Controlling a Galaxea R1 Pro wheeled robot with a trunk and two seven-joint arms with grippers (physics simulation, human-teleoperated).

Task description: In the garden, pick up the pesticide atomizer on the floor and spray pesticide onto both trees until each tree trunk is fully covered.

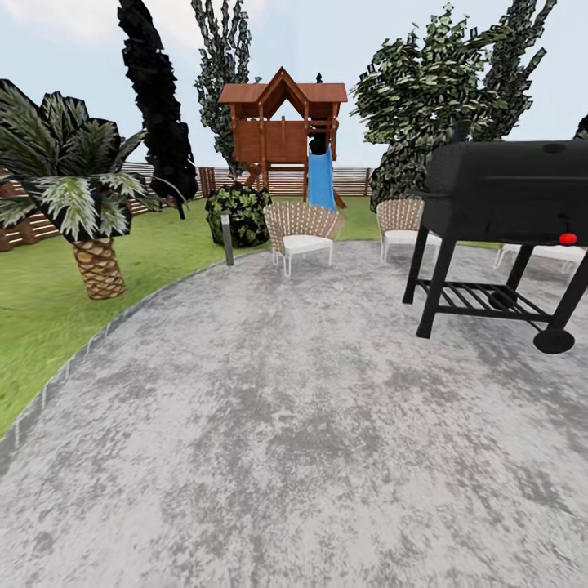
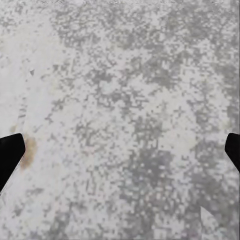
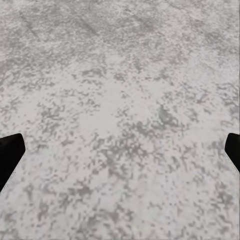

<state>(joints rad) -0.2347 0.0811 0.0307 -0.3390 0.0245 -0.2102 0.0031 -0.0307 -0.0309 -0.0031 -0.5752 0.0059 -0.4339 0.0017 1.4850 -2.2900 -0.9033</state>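
I am on the grey stone paving (image 1: 294,425) of the garden, with the grass lawn (image 1: 49,302) to the left. The pesticide atomizer is out of view, but a palm trunk is in view. In the left wrist view my left gripper (image 2: 120,152) hangs open over bare paving, its dark fingertips (image 2: 10,155) at the picture's edges with nothing between them. My right gripper (image 3: 120,152) is open in the same way above the paving, its fingertips (image 3: 10,150) wide apart.
A black barbecue grill (image 1: 498,220) stands close on the right. Two wicker chairs (image 1: 302,233) sit beyond it, near a short lamp post (image 1: 227,238) and a bush (image 1: 239,214). A palm (image 1: 90,245), dark cypresses (image 1: 159,98), a playhouse with a blue slide (image 1: 286,131) and the slat fence (image 1: 359,180) lie farther off.
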